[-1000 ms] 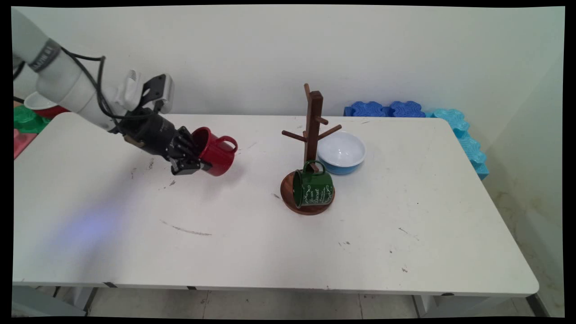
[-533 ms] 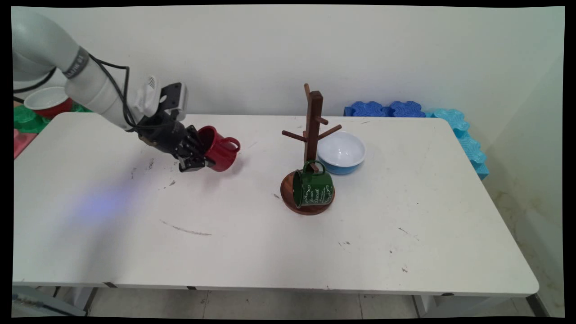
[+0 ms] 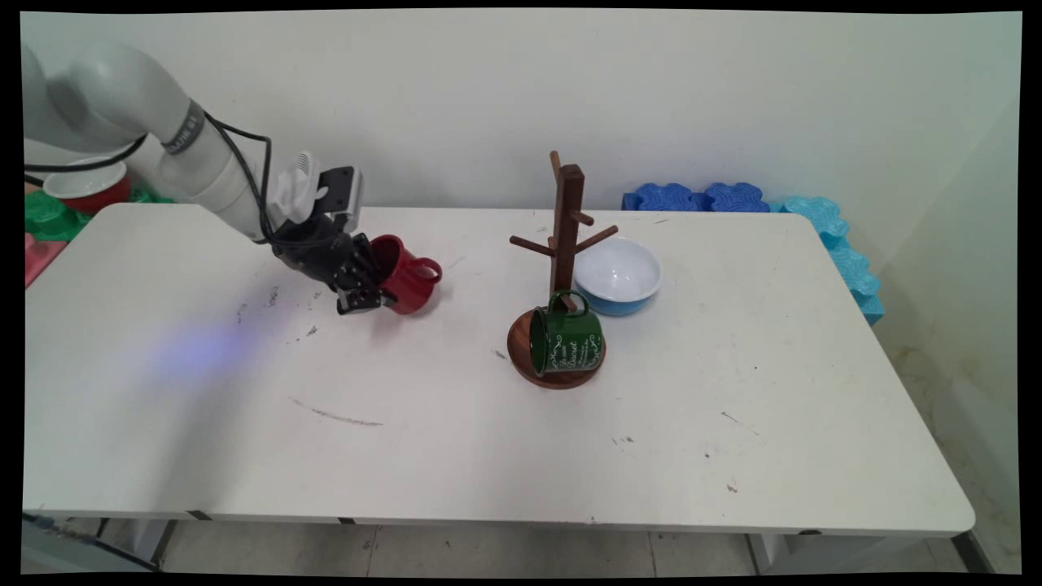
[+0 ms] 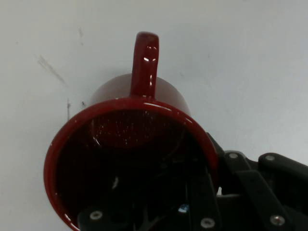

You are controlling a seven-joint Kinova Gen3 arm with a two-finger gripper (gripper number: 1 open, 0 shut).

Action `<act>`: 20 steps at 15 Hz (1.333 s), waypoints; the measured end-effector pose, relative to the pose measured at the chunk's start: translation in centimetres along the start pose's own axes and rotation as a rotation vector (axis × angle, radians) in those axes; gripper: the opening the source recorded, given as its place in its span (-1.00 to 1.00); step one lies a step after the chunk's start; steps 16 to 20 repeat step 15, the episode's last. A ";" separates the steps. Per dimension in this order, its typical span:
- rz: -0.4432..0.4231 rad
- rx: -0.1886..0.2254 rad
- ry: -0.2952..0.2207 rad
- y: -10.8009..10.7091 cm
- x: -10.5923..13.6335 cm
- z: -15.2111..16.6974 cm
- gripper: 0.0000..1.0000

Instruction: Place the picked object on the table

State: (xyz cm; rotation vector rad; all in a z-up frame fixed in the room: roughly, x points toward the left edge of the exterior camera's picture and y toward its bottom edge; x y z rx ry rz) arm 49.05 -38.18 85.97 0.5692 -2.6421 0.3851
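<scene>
Hand at left-centre of frame clamps the red mug's rim wall, one finger inside, mug tilted just above the table; a thin rim grip could let it swivel or slip

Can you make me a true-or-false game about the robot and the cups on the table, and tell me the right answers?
1. The gripper is holding a red mug. True: its jaws are shut on the rim, one finger inside the mug.
2. The green mug stands upright on the table. False: it hangs tipped on its side from a low peg of the wooden mug tree, over the round base.
3. A white and blue bowl sits just behind and to the right of the mug tree. True.
4. The red mug is hanging on the mug tree. False: it is well to the left of the tree, in the gripper.
</scene>
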 end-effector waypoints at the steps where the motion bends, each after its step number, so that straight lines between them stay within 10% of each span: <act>1: 0.004 -0.002 -0.004 -0.1 0.1 0.3 -1.00; 7: 0.020 -0.008 -0.019 -0.8 0.4 1.6 -1.00; 8: 0.023 -0.009 -0.021 -0.9 0.5 1.8 1.00; 20: 0.041 -0.007 -0.024 -1.7 0.9 2.7 1.00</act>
